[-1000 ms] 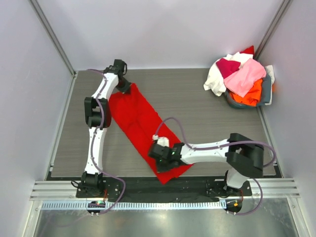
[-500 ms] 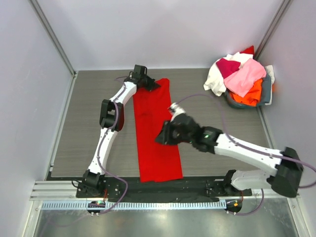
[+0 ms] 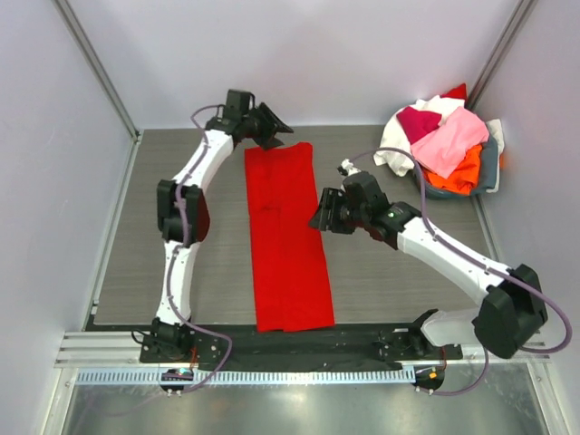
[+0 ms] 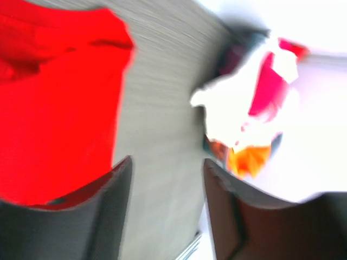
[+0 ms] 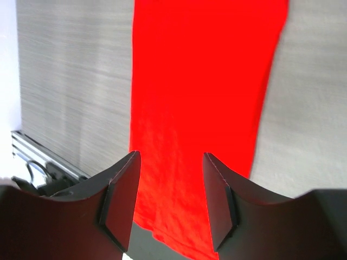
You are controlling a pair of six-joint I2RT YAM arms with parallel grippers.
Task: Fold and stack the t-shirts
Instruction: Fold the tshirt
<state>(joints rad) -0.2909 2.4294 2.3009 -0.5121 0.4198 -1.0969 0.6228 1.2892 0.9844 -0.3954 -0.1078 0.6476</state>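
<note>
A bright red t-shirt lies flat as a long narrow strip down the middle of the table, from the far side to the near edge. My left gripper hovers open just beyond the shirt's far end; in the blurred left wrist view its jaws hold nothing and the red t-shirt is off to the left. My right gripper stands open at the strip's right edge, above the red t-shirt, its jaws empty. Pink, white, magenta and orange t-shirts are heaped at the back right.
The heap of shirts sits in a grey basket in the back right corner, also seen blurred as a basket pile in the left wrist view. A metal rail runs along the near edge. Walls close in the left, back and right sides.
The red shirt was swung from a diagonal to a straight line down the table. Both grippers then opened and let go of it, the left drawing back past its far end, the right moving to its right edge.
</note>
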